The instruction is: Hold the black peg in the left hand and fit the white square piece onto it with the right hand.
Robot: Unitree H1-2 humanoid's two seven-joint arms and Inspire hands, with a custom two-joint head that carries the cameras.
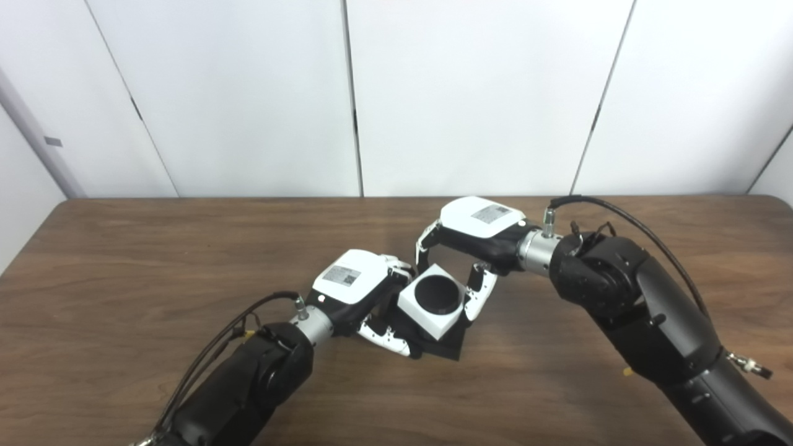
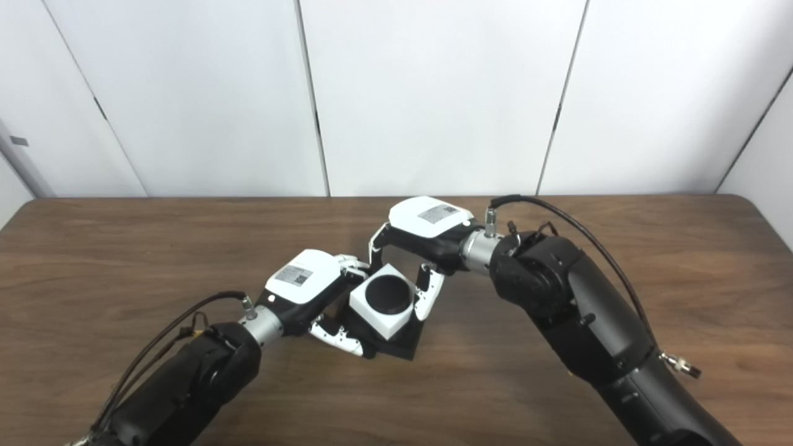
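The left hand [image 1: 359, 291] grips the black peg [image 1: 437, 294] by its base. The white square piece [image 1: 432, 302] sits over the peg, tilted, with the right hand [image 1: 474, 238] closed around it, above the wooden table [image 1: 155, 260].

Labels on the left hand [image 1: 353, 279] and right hand [image 1: 480, 226] are unreadable.

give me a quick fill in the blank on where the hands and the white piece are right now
1. The round peg top showing through the white square piece is ____ in colour.
2. The black peg is held by the ____ hand.
3. The right hand has its fingers on the ____ piece.
4. Both arms work above a ____ table.

Missing words: black; left; white square; wooden
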